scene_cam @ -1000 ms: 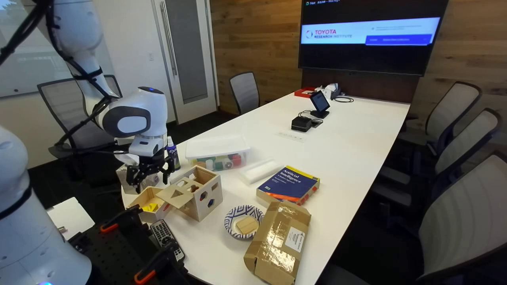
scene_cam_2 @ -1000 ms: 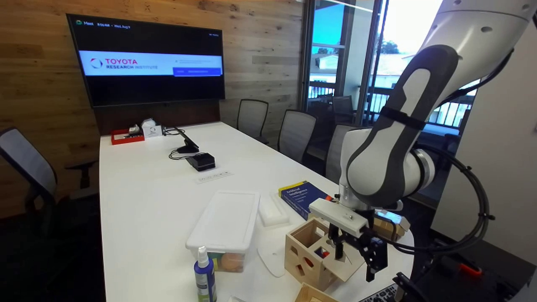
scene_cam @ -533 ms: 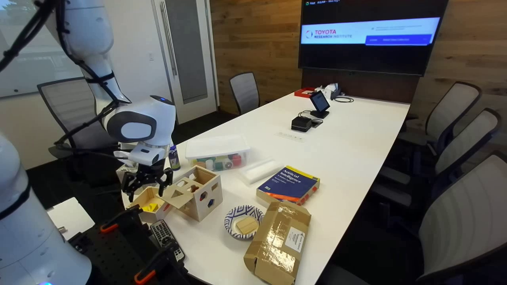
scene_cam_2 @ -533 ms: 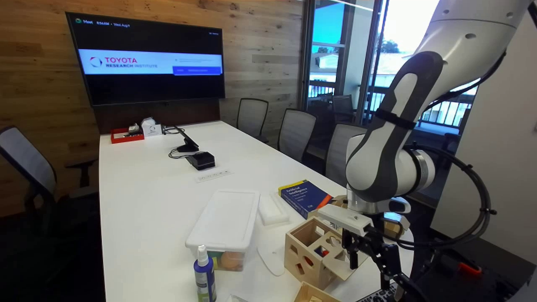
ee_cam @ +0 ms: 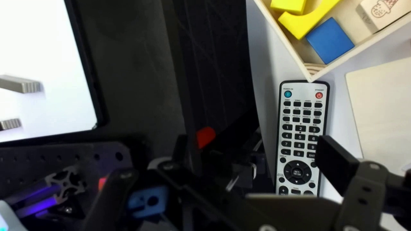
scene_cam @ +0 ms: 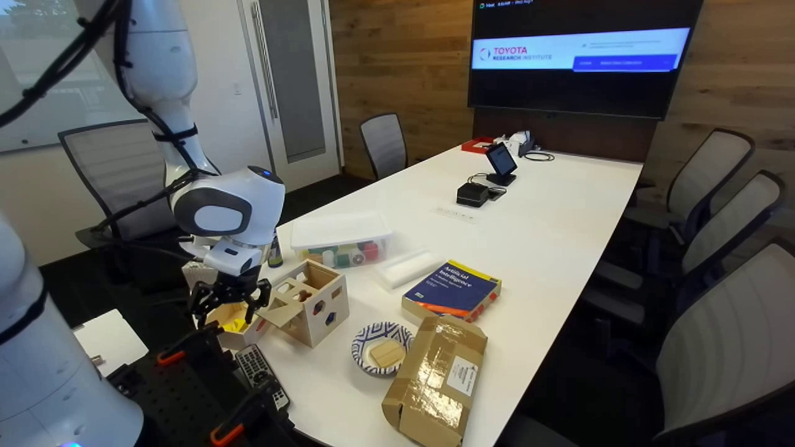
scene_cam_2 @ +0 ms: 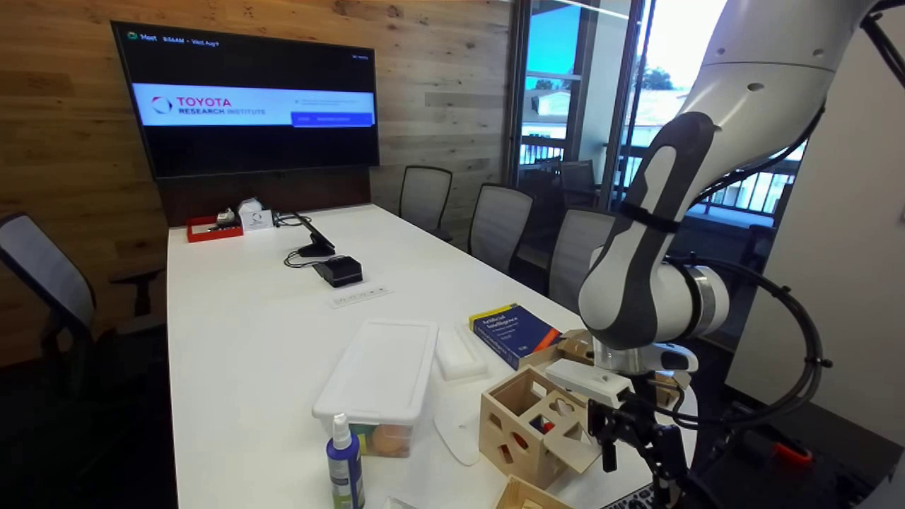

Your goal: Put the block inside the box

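Note:
The box (scene_cam: 328,310) is a light wooden cube with shaped holes, standing on the table in both exterior views. Its holed lid panel (scene_cam_2: 574,449) juts out from the top toward my arm. Beside it, a shallow wooden tray (ee_cam: 285,40) holds several blocks: a blue block (ee_cam: 330,40), a yellow arched block (ee_cam: 301,24) and one with an ice-cream print (ee_cam: 383,14) among them. Which block is meant I cannot tell. My gripper (ee_cam: 257,154) hovers over the table edge near the tray, jaws wide apart, nothing between them. One finger (ee_cam: 335,163) overlaps the remote's side from above.
A remote control (ee_cam: 298,138) lies by the tray's corner. Around the box are a lidded plastic bin (scene_cam: 341,239), a spray bottle (scene_cam_2: 345,466), a thick book (scene_cam: 452,288), a cardboard package (scene_cam: 438,379) and a patterned bowl (scene_cam: 366,335) holding a light wooden piece (scene_cam: 388,354).
The arm has come down, and the gripper has moved lower and away from the box toward the table edge. Its jaws stay open; the box and tray have not moved.

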